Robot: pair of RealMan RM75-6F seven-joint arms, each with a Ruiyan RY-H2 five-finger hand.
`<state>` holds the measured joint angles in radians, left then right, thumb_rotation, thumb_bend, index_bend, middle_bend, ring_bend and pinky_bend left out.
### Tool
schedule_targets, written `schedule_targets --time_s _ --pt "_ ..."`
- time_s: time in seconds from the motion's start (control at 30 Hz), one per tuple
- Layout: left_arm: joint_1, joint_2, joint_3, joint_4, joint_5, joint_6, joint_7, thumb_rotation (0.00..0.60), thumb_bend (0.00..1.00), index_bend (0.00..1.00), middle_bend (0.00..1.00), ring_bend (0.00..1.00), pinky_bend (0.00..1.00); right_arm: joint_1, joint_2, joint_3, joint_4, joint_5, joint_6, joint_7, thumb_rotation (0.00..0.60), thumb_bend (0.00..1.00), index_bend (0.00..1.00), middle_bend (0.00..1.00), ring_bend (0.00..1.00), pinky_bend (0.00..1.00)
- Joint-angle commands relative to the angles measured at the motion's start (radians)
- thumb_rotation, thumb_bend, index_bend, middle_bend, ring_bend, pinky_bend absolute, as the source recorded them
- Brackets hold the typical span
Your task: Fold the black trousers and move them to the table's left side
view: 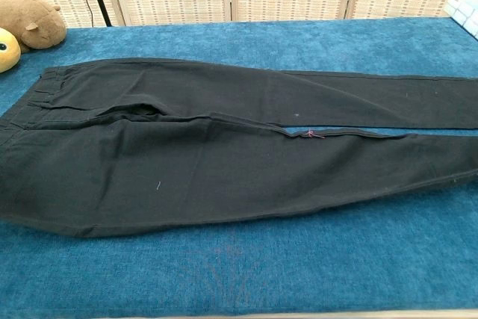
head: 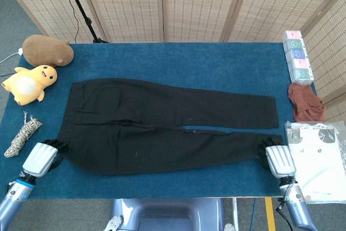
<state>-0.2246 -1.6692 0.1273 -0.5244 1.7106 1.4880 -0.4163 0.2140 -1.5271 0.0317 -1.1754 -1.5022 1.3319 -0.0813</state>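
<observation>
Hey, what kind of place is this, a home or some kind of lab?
Probably a robot test setup, not a home: a blue-covered table fenced by wicker screens, a black stand with cable behind, and assorted props like plush toys around the black trousers.

Blue table (head: 216,63) carries trousers (head: 162,125), toys (head: 32,82), perhaps rope (head: 22,136).

At the left of the frame you see a brown plush toy (head: 47,50), a yellow duck toy (head: 30,83) and a rope bundle (head: 22,136); at the right, pastel boxes (head: 298,57), a brown cloth (head: 306,103) and a bagged white shirt (head: 319,160).

Overhead head view (low, nearer chest view)
</observation>
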Motion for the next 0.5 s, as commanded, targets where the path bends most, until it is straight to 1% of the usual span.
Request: schedule_targets --time_s 0.03,0.1,0.3,0.5 --pt "-0.005 0.016 -0.006 -0.019 -0.008 -0.002 -0.03 0.6 0.5 0.61 0.61 0.46 0.53 -0.001 0.02 0.013 -0.03 0.001 0.018 0.024 0.6 0.67 0.6 0.43 0.3 0.43" --pt "-0.009 0.028 -0.009 -0.037 -0.011 -0.001 -0.046 0.6 0.5 0.61 0.61 0.46 0.53 -0.001 0.031 0.017 -0.048 0.003 0.02 0.031 0.6 0.67 0.6 0.44 0.3 0.43" --pt "-0.032 0.072 -0.041 -0.099 -0.035 0.009 -0.088 0.6 0.5 0.63 0.62 0.47 0.55 0.005 0.057 0.037 -0.098 0.015 0.022 0.042 0.6 0.67 0.6 0.44 0.3 0.43" --pt "-0.068 0.118 -0.076 -0.176 -0.067 -0.034 -0.085 0.6 0.5 0.63 0.62 0.47 0.55 0.028 0.063 0.059 -0.101 0.043 -0.017 0.045 0.6 0.67 0.6 0.44 0.3 0.43"
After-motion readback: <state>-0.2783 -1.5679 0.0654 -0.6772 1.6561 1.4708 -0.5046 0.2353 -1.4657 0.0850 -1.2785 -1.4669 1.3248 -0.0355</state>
